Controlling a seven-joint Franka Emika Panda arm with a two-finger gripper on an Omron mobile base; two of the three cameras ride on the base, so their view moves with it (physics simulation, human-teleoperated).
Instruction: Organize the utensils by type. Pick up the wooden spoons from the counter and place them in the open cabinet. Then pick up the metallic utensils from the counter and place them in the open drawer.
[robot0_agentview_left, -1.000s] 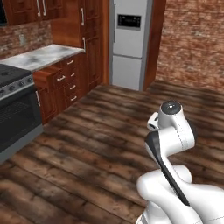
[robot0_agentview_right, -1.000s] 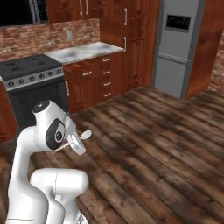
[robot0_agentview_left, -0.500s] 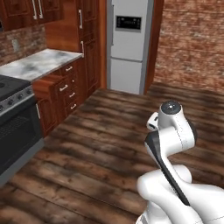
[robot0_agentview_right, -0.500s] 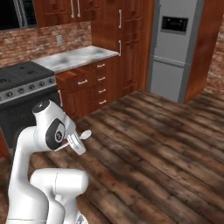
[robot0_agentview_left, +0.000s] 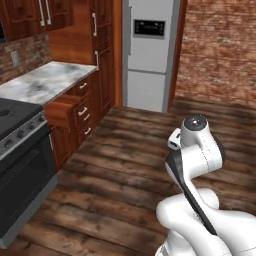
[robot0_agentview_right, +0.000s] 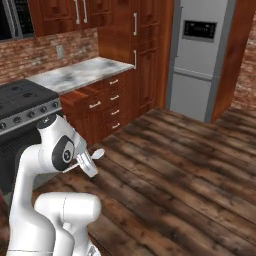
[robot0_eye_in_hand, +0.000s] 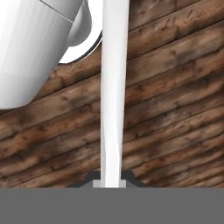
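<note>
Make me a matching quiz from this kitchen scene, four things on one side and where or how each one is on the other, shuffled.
Things:
1. spoon
2. top drawer
3. fridge
4. stove

Place or state:
A. pulled open under the counter
B. dark, beside the counter's end
C. gripped in the shut hand
D. silver-grey, next to the tall wooden cabinets

Pairs: 1-C, 2-A, 3-D, 4-B

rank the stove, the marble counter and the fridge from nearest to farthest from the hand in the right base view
Measured from the hand, shut on a pale spoon:
1. stove, just behind it on the left.
2. marble counter, past the stove along the left wall.
3. fridge, far back on the right.
</note>
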